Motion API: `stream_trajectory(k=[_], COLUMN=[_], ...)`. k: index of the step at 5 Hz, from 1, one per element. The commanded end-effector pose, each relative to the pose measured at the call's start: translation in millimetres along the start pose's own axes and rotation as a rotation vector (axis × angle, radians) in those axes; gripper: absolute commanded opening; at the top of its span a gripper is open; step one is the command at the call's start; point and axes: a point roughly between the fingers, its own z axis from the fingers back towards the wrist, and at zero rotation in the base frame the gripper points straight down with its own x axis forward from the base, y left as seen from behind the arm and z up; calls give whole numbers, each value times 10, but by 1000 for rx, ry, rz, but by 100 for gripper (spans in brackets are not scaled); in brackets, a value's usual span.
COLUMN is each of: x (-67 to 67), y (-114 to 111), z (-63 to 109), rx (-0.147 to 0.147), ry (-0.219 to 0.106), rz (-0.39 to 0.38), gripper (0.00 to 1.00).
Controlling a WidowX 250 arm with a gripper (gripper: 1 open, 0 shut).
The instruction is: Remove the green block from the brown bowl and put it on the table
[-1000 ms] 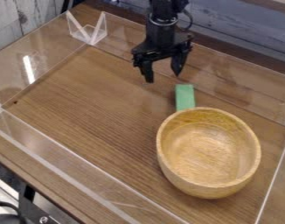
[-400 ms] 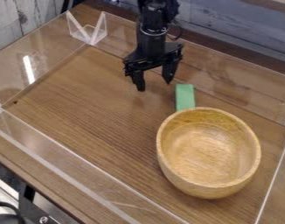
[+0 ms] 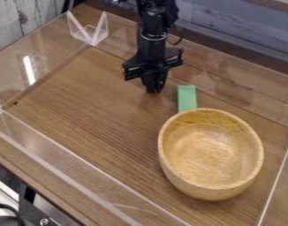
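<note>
My tool (image 3: 154, 86) hangs straight down over the counter (image 3: 76, 115) at centre-left — its fingers drawn together, closed on nothing. Just to its right the green block (image 3: 186, 97) lies flat on the counter, apart from my tool and close by the far rim of the brown bowl (image 3: 211, 153). The bowl sits lower right — upright, its hollow bare.
</note>
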Motion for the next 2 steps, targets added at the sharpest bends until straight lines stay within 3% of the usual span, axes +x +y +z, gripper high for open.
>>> stream_trajectory(k=[1, 2], x=[170, 206], y=[9, 77], z=[410, 507], rx=[-81, -123], ry=[-29, 4], rz=[43, -19], gripper=[0, 0])
